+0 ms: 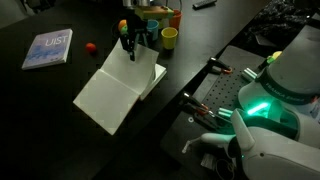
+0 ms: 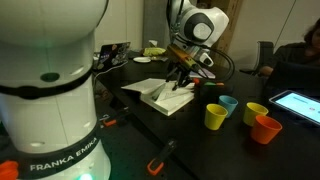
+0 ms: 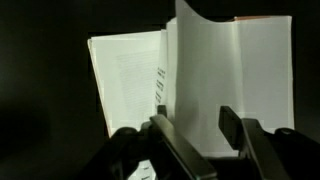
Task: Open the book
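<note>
- While a thin blue-grey book and a small red ball sit at the left of the dark worktop, the book lies open mid-worktop, white pages up.
- 1 page stands upright in the wrist view.
- Hand hovers above the book's edge, fingers parted, a gap between them.
- 1 yellow cup stands just to its right.
</note>
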Robot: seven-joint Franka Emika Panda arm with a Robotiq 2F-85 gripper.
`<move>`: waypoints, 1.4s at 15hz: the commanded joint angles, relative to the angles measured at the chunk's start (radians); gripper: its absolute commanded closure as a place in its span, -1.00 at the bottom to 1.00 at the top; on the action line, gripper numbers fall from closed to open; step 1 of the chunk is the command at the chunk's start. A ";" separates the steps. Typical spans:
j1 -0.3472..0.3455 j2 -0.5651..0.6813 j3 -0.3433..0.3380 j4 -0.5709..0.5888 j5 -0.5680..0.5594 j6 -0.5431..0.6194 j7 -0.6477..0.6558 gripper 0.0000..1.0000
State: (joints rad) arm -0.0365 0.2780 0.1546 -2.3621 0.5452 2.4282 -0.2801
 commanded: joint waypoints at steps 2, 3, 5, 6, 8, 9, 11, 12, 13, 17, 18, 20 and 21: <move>0.016 -0.032 -0.001 -0.011 -0.028 0.006 0.017 0.58; 0.018 -0.037 -0.002 -0.008 -0.037 -0.003 0.025 0.75; 0.024 -0.053 0.000 -0.004 -0.056 -0.022 0.042 0.83; 0.028 -0.062 0.004 -0.001 -0.058 -0.029 0.040 0.85; 0.044 -0.074 0.010 0.005 -0.080 -0.028 0.034 0.62; 0.056 -0.074 0.013 0.011 -0.097 -0.027 0.039 0.63; 0.074 -0.077 0.020 0.018 -0.113 -0.023 0.039 0.70; 0.086 -0.077 0.026 0.022 -0.119 -0.021 0.038 0.73; 0.096 -0.076 0.033 0.025 -0.124 -0.019 0.037 0.74; 0.140 -0.077 0.057 0.036 -0.170 -0.003 0.036 0.71; 0.152 -0.077 0.062 0.044 -0.188 0.000 0.039 0.72; 0.175 -0.077 0.071 0.060 -0.234 0.006 0.049 0.73; 0.186 -0.078 0.078 0.069 -0.251 0.004 0.050 0.72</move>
State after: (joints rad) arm 0.1115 0.2018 0.2139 -2.3243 0.3449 2.4199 -0.2529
